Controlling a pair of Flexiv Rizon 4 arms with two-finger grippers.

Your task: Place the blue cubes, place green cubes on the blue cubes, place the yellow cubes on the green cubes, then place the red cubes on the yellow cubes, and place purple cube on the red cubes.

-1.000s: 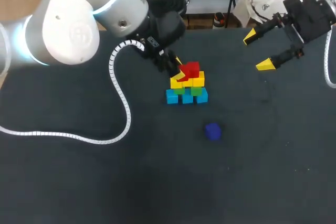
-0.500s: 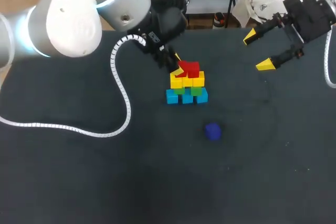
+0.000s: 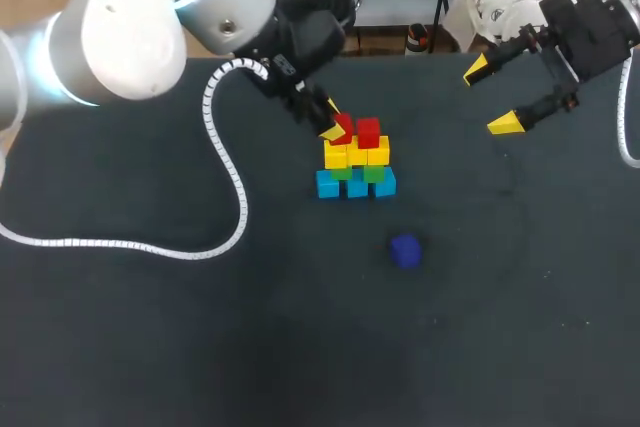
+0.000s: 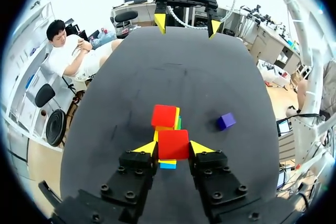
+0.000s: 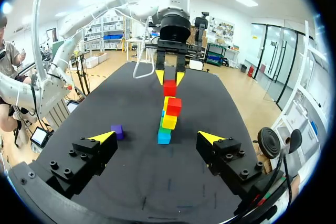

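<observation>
Left claw [image 3: 336,128] clenched on a red cube [image 4: 173,144], yellow tips on both its sides, at the stack's top; whether it rests on the layer below can't be told. Just beside it, second red cube [image 3: 368,132] on yellow cubes [image 3: 352,155]; green cubes [image 3: 372,173] barely show; blue cubes [image 3: 357,185] sit on the dark tabletop [image 3: 150,347]. Nearer, the purple cube [image 3: 405,250] lies alone. Far right, right claw [image 3: 490,98] spread wide, well apart.
</observation>
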